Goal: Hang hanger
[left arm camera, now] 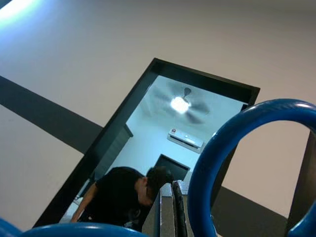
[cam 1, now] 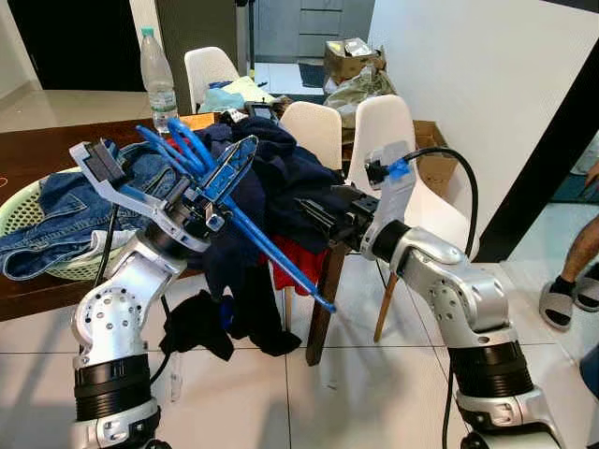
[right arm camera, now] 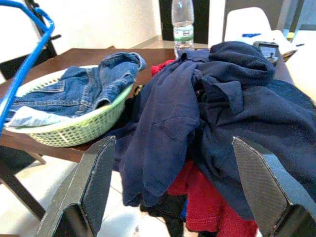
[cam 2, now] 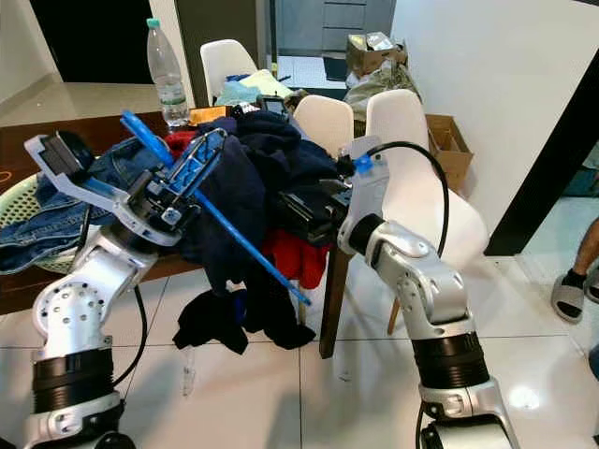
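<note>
My left gripper is shut on a blue plastic hanger, held up over the table's front edge. One long hanger arm slants down toward the floor. In the left wrist view the blue hanger hook curves beside the shut fingers. My right gripper stands open, fingers wide apart, pointing at the heap of navy clothes that spills over the table corner. Its fingertips are close to the heap, and nothing lies between its fingers.
A green basket with jeans sits on the dark wooden table. A water bottle stands behind. White chairs stand to the right. A black garment hangs to the floor. A person's sandalled foot is at far right.
</note>
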{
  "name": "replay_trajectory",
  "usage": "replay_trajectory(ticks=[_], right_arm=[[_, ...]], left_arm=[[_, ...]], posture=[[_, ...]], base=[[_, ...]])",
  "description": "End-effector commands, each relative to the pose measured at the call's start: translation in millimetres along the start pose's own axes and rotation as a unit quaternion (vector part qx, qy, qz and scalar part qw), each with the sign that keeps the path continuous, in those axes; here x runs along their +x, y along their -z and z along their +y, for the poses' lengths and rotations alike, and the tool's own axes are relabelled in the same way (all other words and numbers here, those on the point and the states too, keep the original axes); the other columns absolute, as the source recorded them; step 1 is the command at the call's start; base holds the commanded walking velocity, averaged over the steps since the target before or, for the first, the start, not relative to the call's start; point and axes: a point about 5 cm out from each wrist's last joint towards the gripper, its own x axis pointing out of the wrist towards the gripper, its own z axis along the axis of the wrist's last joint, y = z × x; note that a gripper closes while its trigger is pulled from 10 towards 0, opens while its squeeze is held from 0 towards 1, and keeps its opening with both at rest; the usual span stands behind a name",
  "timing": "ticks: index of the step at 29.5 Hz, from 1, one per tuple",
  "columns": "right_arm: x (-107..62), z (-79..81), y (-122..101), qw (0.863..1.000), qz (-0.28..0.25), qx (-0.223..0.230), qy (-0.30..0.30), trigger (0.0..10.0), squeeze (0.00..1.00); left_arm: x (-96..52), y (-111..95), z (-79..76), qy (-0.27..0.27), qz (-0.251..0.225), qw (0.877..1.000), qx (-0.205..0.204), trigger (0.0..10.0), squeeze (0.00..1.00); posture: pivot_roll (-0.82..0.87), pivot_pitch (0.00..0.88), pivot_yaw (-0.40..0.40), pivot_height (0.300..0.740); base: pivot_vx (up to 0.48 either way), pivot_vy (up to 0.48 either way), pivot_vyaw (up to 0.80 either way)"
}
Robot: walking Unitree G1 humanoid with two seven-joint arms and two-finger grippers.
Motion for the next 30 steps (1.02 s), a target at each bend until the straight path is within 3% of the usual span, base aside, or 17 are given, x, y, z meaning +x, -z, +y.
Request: replay_trajectory(ticks=[1, 5, 6, 7, 8, 10, 11, 12, 13, 14, 16, 23, 25, 26, 27, 29, 30], right_arm=[[-5.3, -12.2, 2, 1.0, 0.004, -0.005, 0.022, 10.0, 0.0], [-11.0, -20.9, 1, 0.999, 0.01, -0.015, 0.031, 10.0, 0.0], [-18.7, -30.2, 0, 0.999, 0.017, -0.029, 0.037, 10.0, 0.0], [-18.7, -30.2, 0, 0.999, 0.017, -0.029, 0.037, 10.0, 0.0], [-25.4, -37.0, -1, 0.998, 0.026, -0.042, 0.04, 10.0, 0.0], [-25.4, -37.0, -1, 0.998, 0.026, -0.042, 0.04, 10.0, 0.0], [-30.8, -41.0, -1, 0.997, 0.036, -0.054, 0.039, 10.0, 0.0], [-30.8, -41.0, -1, 0.997, 0.036, -0.054, 0.039, 10.0, 0.0], [-35.3, -43.4, 0, 0.996, 0.046, -0.063, 0.038, 10.0, 0.0], [-35.3, -43.4, 0, 0.996, 0.046, -0.063, 0.038, 10.0, 0.0], [-40.6, -44.0, 4, 0.995, 0.062, -0.068, 0.036, 10.0, 0.0], [-40.9, -41.7, 11, 0.994, 0.074, -0.068, 0.031, 10.0, 0.0], [-40.2, -42.5, 10, 0.995, 0.069, -0.069, 0.031, 10.0, 0.0], [-40.2, -42.5, 10, 0.995, 0.069, -0.069, 0.031, 10.0, 0.0], [-40.1, -43.1, 9, 0.995, 0.066, -0.069, 0.032, 10.0, 0.0], [-40.1, -43.1, 9, 0.995, 0.066, -0.069, 0.032, 10.0, 0.0], [-39.7, -43.7, 8, 0.995, 0.062, -0.07, 0.034, 10.0, 0.0]], left_arm=[[-1.0, 0, 0.0, -0.006, 0.005, 1.0, -0.006, 10.0, 0.0], [-2.5, 1, 6.2, -0.033, 0.021, 0.999, -0.005, 10.0, 0.0], [-7.2, 10, 21.4, -0.096, 0.08, 0.992, 0.0, 10.0, 0.0], [-7.2, 10, 21.4, -0.096, 0.08, 0.992, 0.0, 10.0, 0.0], [-18.9, 26, 41.4, -0.176, 0.175, 0.968, 0.025, 10.0, 0.0], [-18.9, 26, 41.4, -0.176, 0.175, 0.968, 0.025, 10.0, 0.0], [-37.7, 42, 56.8, -0.238, 0.265, 0.933, 0.042, 10.0, 0.0], [-37.7, 42, 56.8, -0.238, 0.265, 0.933, 0.042, 10.0, 0.0], [-54.0, 51, 64.4, -0.276, 0.318, 0.906, 0.038, 10.0, 0.0], [-54.0, 51, 64.4, -0.276, 0.318, 0.906, 0.038, 10.0, 0.0], [-65.6, 54, 67.3, -0.31, 0.341, 0.887, 0.01, 10.0, 0.0], [-66.2, 49, 68.0, -0.319, 0.349, 0.881, 0.027, 10.0, 0.0], [-49.7, 40, 57.4, -0.242, 0.33, 0.906, 0.112, 10.0, 0.0], [-49.7, 40, 57.4, -0.242, 0.33, 0.906, 0.112, 10.0, 0.0], [-41.3, 36, 51.0, -0.208, 0.312, 0.916, 0.141, 10.0, 0.0], [-41.3, 36, 51.0, -0.208, 0.312, 0.916, 0.141, 10.0, 0.0], [-28.7, 29, 42.3, -0.174, 0.273, 0.932, 0.166, 10.0, 0.0]], posture=[[0.13, 0.019, -0.017, 0.74], [0.13, 0.02, -0.018, 0.74], [0.13, 0.021, -0.019, 0.74], [0.13, 0.021, -0.019, 0.74], [0.13, 0.021, -0.02, 0.74], [0.13, 0.021, -0.02, 0.74], [0.13, 0.022, -0.017, 0.74], [0.13, 0.022, -0.017, 0.74], [0.13, 0.022, -0.014, 0.74], [0.13, 0.022, -0.014, 0.74], [0.13, 0.026, -0.011, 0.74], [0.13, 0.028, -0.01, 0.74], [0.13, 0.03, -0.013, 0.74], [0.13, 0.03, -0.013, 0.74], [0.13, 0.03, -0.014, 0.74], [0.13, 0.03, -0.014, 0.74], [0.13, 0.03, -0.015, 0.74]], base=[[0.0, 0.0, 0.0], [0.0, 0.0, 0.0], [0.0, 0.0, 0.0], [0.0, 0.0, 0.0], [0.0, 0.0, 0.0], [0.0, 0.0, 0.0], [0.0, 0.0, 0.0], [0.0, 0.0, 0.0], [0.0, 0.0, 0.0], [0.0, 0.0, 0.0], [0.0, 0.0, 0.0], [0.0, 0.0, 0.0], [0.0, 0.0, 0.0], [0.0, 0.0, 0.0], [0.0, 0.0, 0.0], [0.0, 0.0, 0.0], [0.0, 0.0, 0.0]])
